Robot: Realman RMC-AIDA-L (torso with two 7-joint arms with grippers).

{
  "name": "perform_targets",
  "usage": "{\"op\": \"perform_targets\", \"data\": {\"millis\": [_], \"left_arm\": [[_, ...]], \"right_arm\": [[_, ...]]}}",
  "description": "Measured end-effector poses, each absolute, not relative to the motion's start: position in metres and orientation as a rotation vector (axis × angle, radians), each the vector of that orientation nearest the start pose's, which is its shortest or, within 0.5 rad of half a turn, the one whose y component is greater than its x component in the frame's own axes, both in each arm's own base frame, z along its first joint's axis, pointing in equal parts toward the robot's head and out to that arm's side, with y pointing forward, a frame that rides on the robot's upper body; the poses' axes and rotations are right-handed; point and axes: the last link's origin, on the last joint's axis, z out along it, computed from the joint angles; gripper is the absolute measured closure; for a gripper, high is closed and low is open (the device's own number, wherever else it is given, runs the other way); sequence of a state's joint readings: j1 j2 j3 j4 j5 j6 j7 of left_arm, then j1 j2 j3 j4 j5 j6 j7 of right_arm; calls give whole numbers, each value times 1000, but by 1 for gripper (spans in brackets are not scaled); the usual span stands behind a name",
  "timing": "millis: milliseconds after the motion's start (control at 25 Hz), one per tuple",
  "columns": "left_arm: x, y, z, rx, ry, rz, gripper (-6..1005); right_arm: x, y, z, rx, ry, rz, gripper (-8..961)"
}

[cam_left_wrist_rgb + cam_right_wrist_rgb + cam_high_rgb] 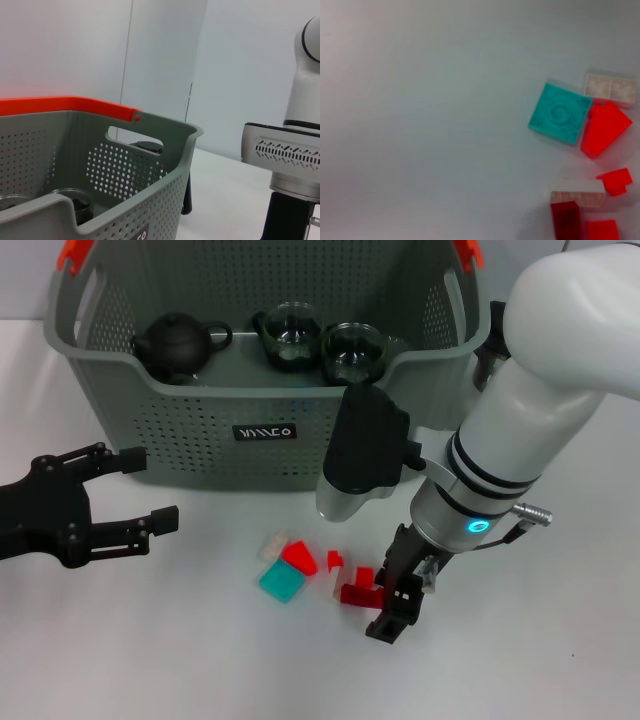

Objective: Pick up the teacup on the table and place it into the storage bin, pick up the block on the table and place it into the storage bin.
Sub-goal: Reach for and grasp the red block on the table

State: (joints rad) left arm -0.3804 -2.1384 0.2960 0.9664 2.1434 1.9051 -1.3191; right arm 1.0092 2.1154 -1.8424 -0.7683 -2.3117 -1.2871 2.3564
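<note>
Grey-green perforated plastic, the storage bin (190, 445) stands at the far side of the white table (150, 650), and I can already see a dark teapot (172, 344) and two glass teacups (287, 335) resting on its floor, so I judge the cup half of the job done. What's left is the scatter of blocks just in front of the bin: a teal block (282, 583), three bright red blocks (298, 558), two whitish ones (272, 544) and a dark red block (360, 593) nearest my working arm.

I have the right gripper (397, 605) low over the table, pointing down beside the dark red block, placed there because that piece is the closest to grab. Its fingers are wide open, and nothing is pinched between them. The right wrist view shows the teal block (560, 113) and red pieces (604, 129) lying flat and apart enough to single one out.

My left gripper (140, 490) sits parked well off to the side, fingers spread wide and holding nothing.
</note>
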Motion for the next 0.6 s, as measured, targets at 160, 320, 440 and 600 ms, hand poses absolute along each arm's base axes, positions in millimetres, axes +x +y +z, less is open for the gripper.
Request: {"op": "perform_targets", "data": {"millis": [160, 320, 440, 600], "left_arm": [[-297, 265, 67, -2574, -546, -758, 111], [-297, 265, 67, -2574, -546, -758, 112], [-297, 265, 67, -2574, -546, -758, 112], [-297, 265, 67, -2574, -546, -758, 111]], "right_arm": [[129, 348, -128, -2984, 336, -826, 219], [129, 349, -128, -2975, 336, -820, 323], [131, 350, -128, -2963, 338, -824, 434], [133, 351, -130, -2950, 321, -847, 436]]}}
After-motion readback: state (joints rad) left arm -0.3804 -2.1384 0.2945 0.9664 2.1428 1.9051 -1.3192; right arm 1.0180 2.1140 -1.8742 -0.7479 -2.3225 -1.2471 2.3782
